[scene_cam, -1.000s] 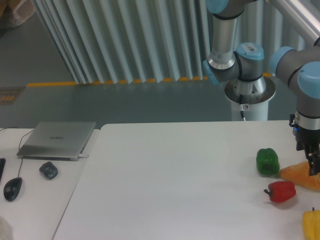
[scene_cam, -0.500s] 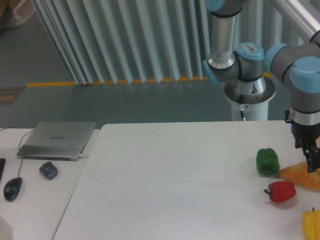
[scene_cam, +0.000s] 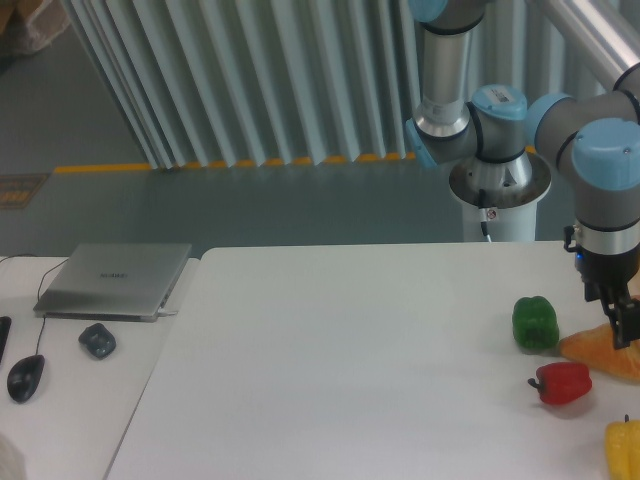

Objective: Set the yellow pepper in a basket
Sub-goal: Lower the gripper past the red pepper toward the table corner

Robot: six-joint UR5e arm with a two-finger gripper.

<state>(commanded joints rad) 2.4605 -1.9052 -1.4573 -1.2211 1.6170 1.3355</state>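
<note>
Camera view: yellow pepper (scene_cam: 623, 448) below-right of red pepper (scene_cam: 562, 382), half cut off. Likely light, stiff, slick; grip across lobes. Gripper (scene_cam: 624, 330) spread: open, can't tell how far.

Arm's wrist shifted leftward from the frame's right edge, gripper (scene_cam: 626, 325) drifted left with it and kept its height above the orange wedge (scene_cam: 603, 352)

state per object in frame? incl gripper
yellow pepper: on the table at the right edge, cut off by the frame, not held
red pepper: lying on the table
green pepper: upright on the table
orange wedge: lying on the table
gripper: empty, above the orange wedge; jaws open, how far unclear
laptop: closed
</note>
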